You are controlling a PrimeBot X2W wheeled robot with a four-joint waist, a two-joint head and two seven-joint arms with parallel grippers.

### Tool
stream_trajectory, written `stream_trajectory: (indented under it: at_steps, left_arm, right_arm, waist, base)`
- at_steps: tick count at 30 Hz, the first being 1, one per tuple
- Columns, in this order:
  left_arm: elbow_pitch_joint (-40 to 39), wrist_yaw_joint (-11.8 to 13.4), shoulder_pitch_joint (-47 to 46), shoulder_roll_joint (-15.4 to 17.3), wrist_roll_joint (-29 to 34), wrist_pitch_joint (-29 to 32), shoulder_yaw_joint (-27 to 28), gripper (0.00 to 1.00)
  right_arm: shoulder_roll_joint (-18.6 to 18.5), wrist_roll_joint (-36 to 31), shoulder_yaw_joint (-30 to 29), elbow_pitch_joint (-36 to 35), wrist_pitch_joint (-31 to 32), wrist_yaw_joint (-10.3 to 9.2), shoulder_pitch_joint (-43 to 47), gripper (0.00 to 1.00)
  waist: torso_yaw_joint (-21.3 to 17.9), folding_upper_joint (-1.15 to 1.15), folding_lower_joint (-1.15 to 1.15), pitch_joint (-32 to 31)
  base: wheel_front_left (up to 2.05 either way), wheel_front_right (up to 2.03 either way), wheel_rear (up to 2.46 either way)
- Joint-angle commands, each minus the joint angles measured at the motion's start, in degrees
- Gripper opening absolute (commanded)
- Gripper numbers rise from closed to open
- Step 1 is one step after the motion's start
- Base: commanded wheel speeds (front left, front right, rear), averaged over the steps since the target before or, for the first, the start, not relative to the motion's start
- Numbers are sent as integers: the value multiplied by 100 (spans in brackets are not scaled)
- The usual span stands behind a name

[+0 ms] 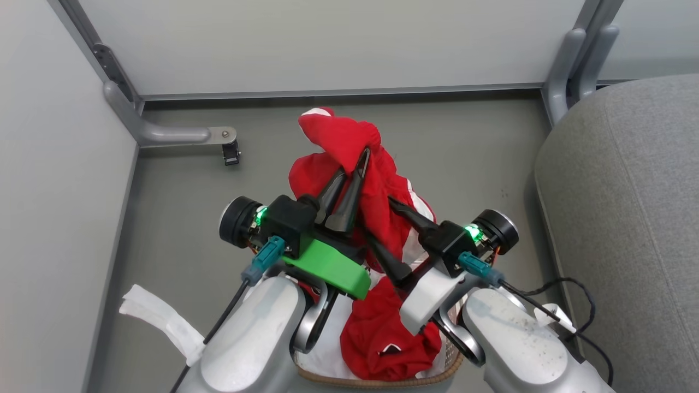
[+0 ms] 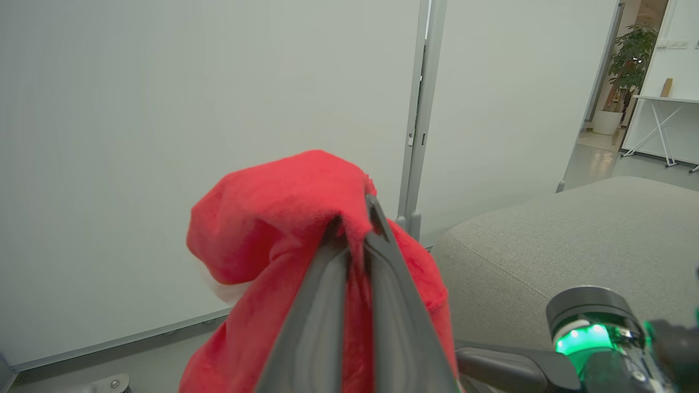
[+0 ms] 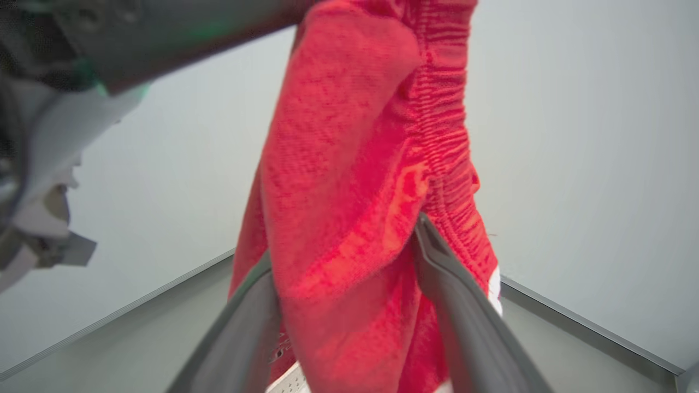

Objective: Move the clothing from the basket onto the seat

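Grey floor, white partition panels ahead, seat (image 1: pixel 628 218) off to my right. L gripper (image 1: pixel 357 164) is pinched tight on a fold of the clothing (image 1: pixel 338 136), held up above the basket (image 1: pixel 451 364). Rest of the red cloth drapes down w/ its tail in the basket. R gripper (image 3: pixel 344 237) straddles the hanging part, jaws wide, not clamped yet. Step, I reckon: lift-out, getting a 2nd hold. Next calls for R to nip the cloth, then L to let go, leaving R holding it alone above the basket. Long axis approx. vertical, top end flopped toward the far panel.
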Motion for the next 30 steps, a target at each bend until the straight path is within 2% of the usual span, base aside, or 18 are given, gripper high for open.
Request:
stream_trajectory:
  at_steps: [1, 4, 6, 7, 8, 16, 30]
  left_arm:
    - [-34, 28, -43, 16, -36, -1, -1, 0]
    - [-6, 47, -28, 15, 3, -1, 4, 0]
    - [13, 72, -26, 15, 80, -1, 42, 49]
    - [38, 67, -11, 15, 98, -1, 54, 87]
    - [41, 74, 10, 14, 115, -1, 77, 100]
    - [196, 1, 146, 18, 442, 1, 271, 100]
    - [343, -260, 433, 19, 814, 1, 735, 100]
  right_arm:
    - [-27, 62, -32, 15, -27, -4, -30, 0]
    - [-24, 95, -117, -53, -27, -4, 27, 0]
    - [-29, 79, -185, -93, -27, -4, 74, 0]
    - [-26, 81, -221, -113, -27, -4, 99, 0]
    - [-27, 78, -275, -141, -27, -4, 119, 0]
    - [-23, 21, -533, -325, -28, -4, 282, 0]
    - [-23, 39, -969, -815, -28, -5, 589, 0]
  waist:
    - [30, 0, 0, 10]
    - [17, 0, 0, 21]
    - [-25, 0, 0, 26]
    - [-52, 0, 0, 25]
    - [-91, 0, 0, 26]
    - [-622, 0, 0, 132]
    - [-2020, 0, 0, 374]
  base:
    - [0, 0, 0]
    - [0, 0, 0]
    - [0, 0, 0]
    - [0, 0, 0]
    - [0, 0, 0]
    - [0, 0, 0]
    - [0, 0, 0]
